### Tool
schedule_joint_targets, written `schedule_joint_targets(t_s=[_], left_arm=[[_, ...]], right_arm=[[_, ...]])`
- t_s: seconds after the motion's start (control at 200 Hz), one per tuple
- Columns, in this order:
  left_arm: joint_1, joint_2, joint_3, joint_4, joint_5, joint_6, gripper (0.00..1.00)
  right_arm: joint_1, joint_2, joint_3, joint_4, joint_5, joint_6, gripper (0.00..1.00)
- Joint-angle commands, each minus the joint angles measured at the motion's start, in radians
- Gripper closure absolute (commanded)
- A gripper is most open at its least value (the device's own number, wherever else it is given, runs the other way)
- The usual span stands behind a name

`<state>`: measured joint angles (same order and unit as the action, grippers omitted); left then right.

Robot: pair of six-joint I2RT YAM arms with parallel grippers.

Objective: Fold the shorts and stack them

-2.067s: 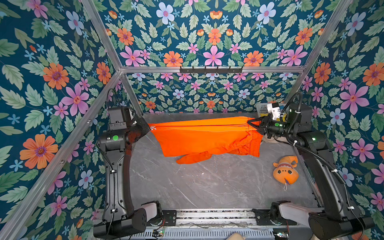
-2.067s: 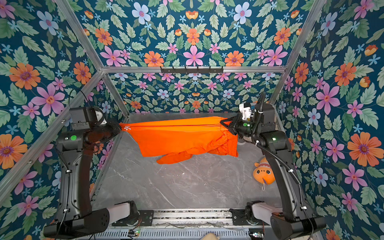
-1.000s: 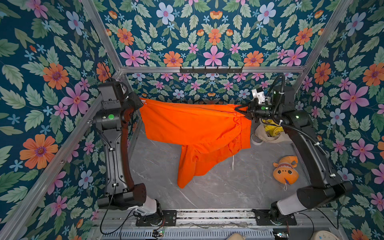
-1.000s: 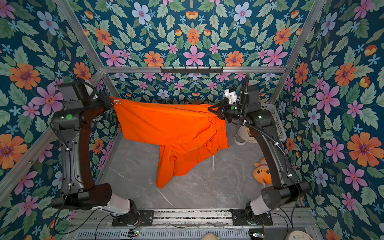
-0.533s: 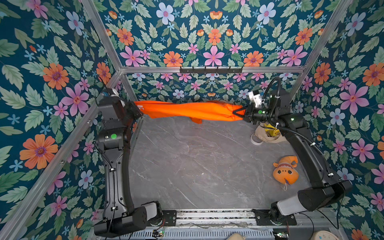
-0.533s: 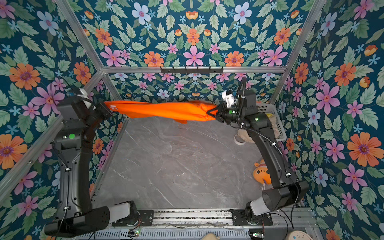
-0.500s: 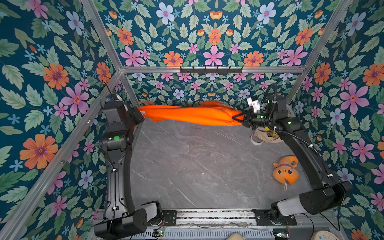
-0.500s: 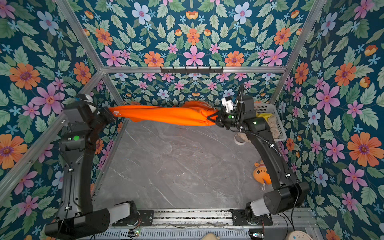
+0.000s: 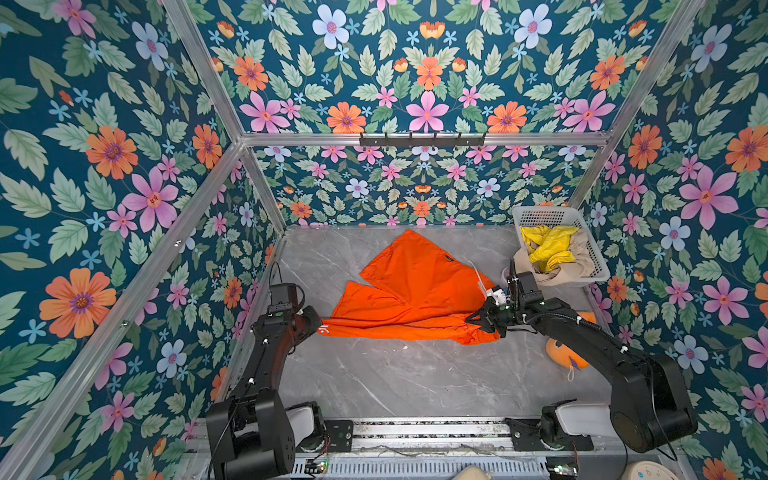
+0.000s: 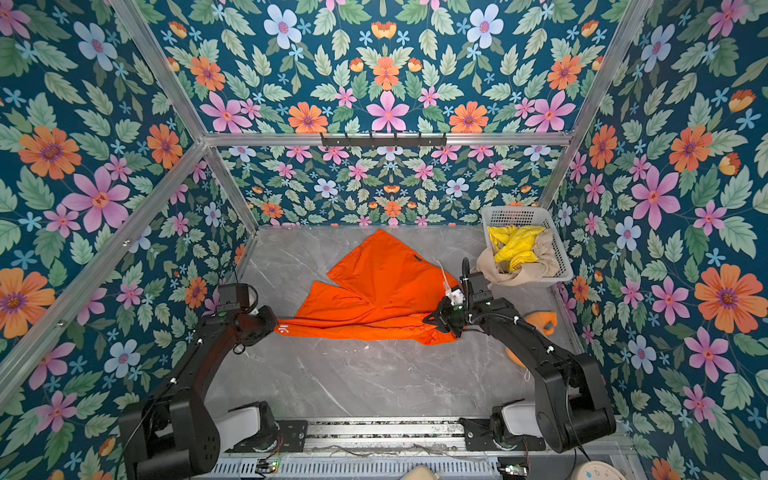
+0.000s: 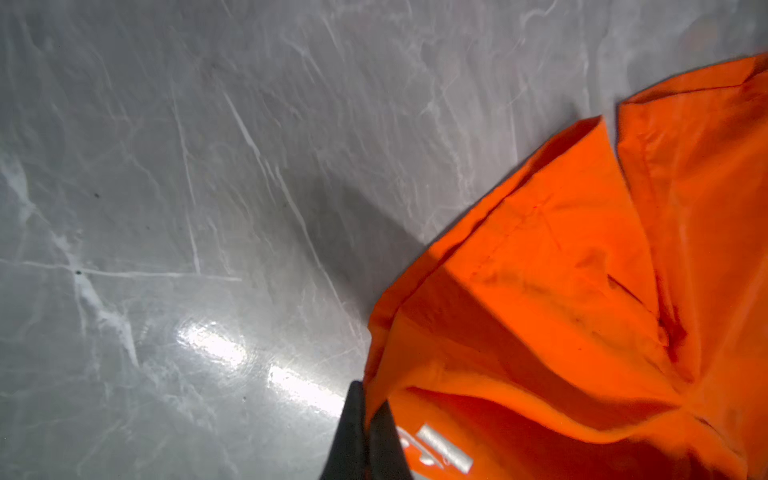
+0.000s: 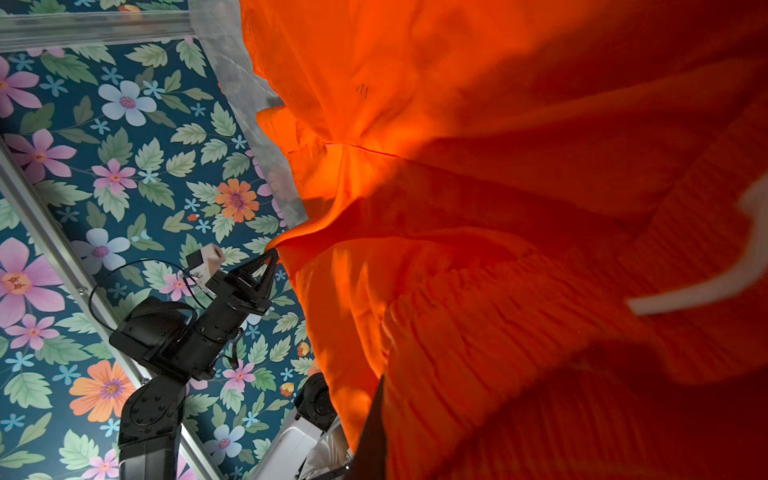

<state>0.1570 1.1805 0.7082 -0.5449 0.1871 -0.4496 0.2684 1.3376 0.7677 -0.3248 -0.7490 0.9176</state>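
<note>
Top view, orange shorts (image 9: pixel 411 291), basket (image 9: pixel 540 216), half-hidden fish (image 9: pixel 561 355)

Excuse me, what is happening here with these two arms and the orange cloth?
Two robot arms are handling the orange shorts, spread over the grey table. The left end effector and the right end effector are each shut on one end of its near edge. Nothing is stacked yet. The yellow shorts and beige shorts wait in the white basket.

we find the orange toy (image 9: pixel 566 354) largely hidden behind the right arm (image 9: pixel 582 332). in the right wrist view the orange shorts (image 12: pixel 519 249) hide all but one finger (image 12: pixel 370 428) of the right gripper (image 9: pixel 473 322). their white print (image 11: pixel 440 451) is blurred, unreadable.
</note>
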Motion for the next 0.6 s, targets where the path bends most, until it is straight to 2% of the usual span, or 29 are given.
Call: schedule_joint_targets(t_s=[0.0, 0.105, 0.26, 0.305, 0.345, 0.385, 0.435, 0.475, 0.51, 0.595], left_arm=[[0.001, -0.008, -0.025, -0.019, 0.032, -0.035, 1.00], [-0.012, -0.068, -0.080, -0.046, 0.031, -0.091, 1.00], [-0.024, -0.082, -0.042, -0.146, -0.013, -0.102, 1.00], [-0.024, -0.069, -0.026, -0.184, -0.020, -0.100, 0.97], [-0.024, -0.063, -0.016, -0.211, -0.032, -0.098, 0.94], [-0.024, -0.065, -0.012, -0.237, -0.052, -0.103, 0.87], [-0.024, -0.080, -0.004, -0.261, -0.069, -0.104, 0.69], [-0.023, -0.099, 0.009, -0.277, -0.085, -0.108, 0.54], [-0.023, -0.115, 0.028, -0.291, -0.099, -0.109, 0.44], [-0.024, -0.144, 0.093, -0.309, -0.124, -0.104, 0.37]], right_arm=[[0.018, -0.013, -0.037, 0.017, 0.008, 0.030, 0.95], [0.062, -0.035, -0.076, -0.013, 0.017, 0.046, 0.95], [0.144, -0.092, -0.136, -0.090, 0.073, 0.097, 0.93], [0.163, -0.114, -0.154, -0.118, 0.089, 0.113, 0.91], [0.174, -0.134, -0.169, -0.150, 0.105, 0.124, 0.85], [0.180, -0.157, -0.179, -0.185, 0.113, 0.131, 0.75], [0.183, -0.197, -0.181, -0.242, 0.129, 0.134, 0.63], [0.183, -0.235, -0.170, -0.301, 0.153, 0.128, 0.57], [0.181, -0.270, -0.150, -0.362, 0.191, 0.123, 0.55], [0.166, -0.333, -0.061, -0.546, 0.293, 0.079, 0.53]])
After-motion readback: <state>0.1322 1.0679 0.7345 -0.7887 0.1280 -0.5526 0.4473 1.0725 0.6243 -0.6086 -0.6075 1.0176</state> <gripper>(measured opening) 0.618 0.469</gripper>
